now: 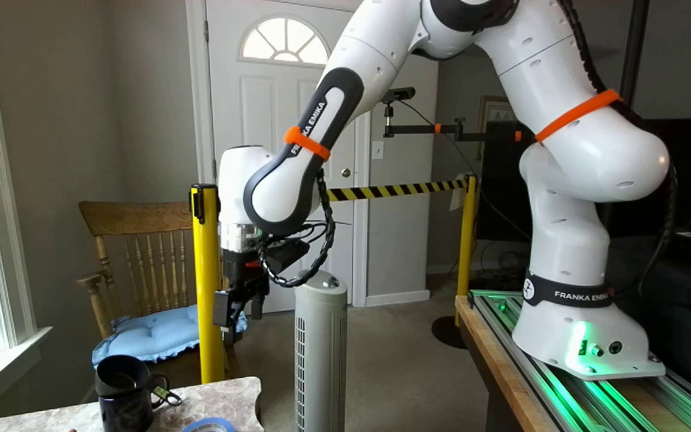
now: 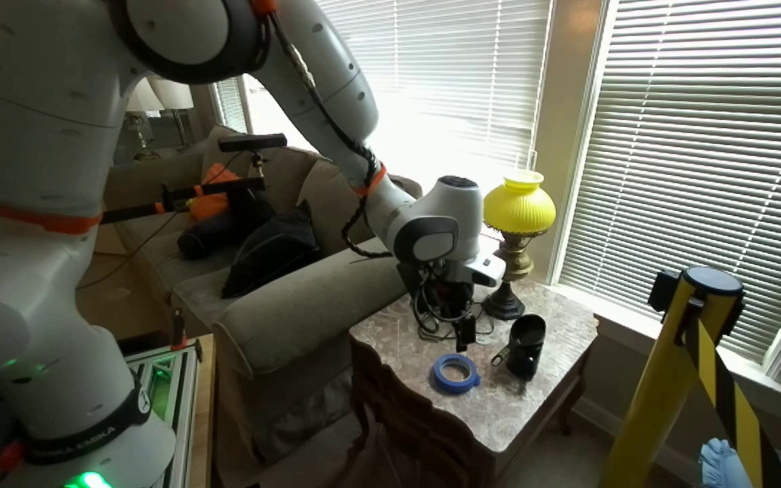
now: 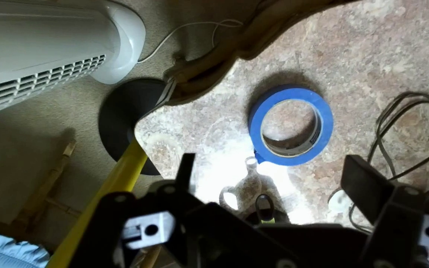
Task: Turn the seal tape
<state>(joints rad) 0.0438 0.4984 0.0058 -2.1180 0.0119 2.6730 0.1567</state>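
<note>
Blue ring-shaped tape roll (image 1: 209, 422), cut off in an exterior view, shows whole in the wrist view; black two-fingered gripper (image 3: 269, 171), jaws parted.

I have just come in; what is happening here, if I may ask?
A Franka Panda arm reaches over a side table, its gripper open and empty above it. A roll of blue masking tape lies flat on the table, not held. The task is to turn that tape; whether any turning has been done, these pictures cannot show.
</note>
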